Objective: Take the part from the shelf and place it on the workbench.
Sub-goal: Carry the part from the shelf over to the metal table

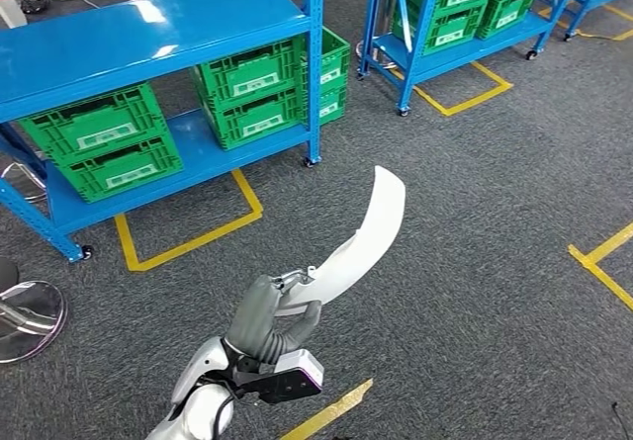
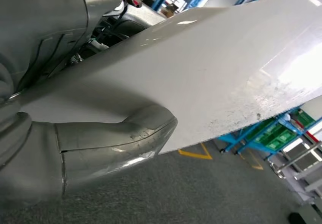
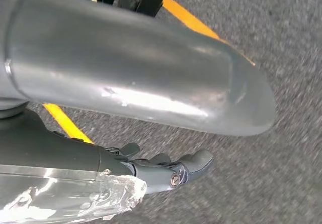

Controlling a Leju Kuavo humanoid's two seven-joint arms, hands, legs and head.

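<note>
The left robot hand [image 1: 272, 311], low and left of centre in the head view, grasps the part [image 1: 366, 234], a long, curved white panel. The fingers wrap its lower end, and the rest sweeps up and to the right from the hand, ending in a rounded tip near the middle of the frame. The part hangs in the air over the grey carpet floor [image 1: 478, 262], touching nothing but the hand. In the left wrist view the thumb [image 2: 113, 141] presses flat against the glossy white face of the part [image 2: 213, 78] (some dark specks mark its surface towards the right of that frame).

The right robot hand [image 3: 159, 171] hangs over the floor with nothing in it, its dark fingers [image 3: 193, 162] lying nearly straight and close together under the thick grey thumb [image 3: 152, 78].

A blue shelf [image 1: 149, 35] fills the upper left of the head view, with green crates [image 1: 105, 143] on its lower level. A second shelf [image 1: 463, 15] with more crates stands at the upper right. Yellow tape lines [image 1: 194, 237] mark the floor below the shelves.
</note>
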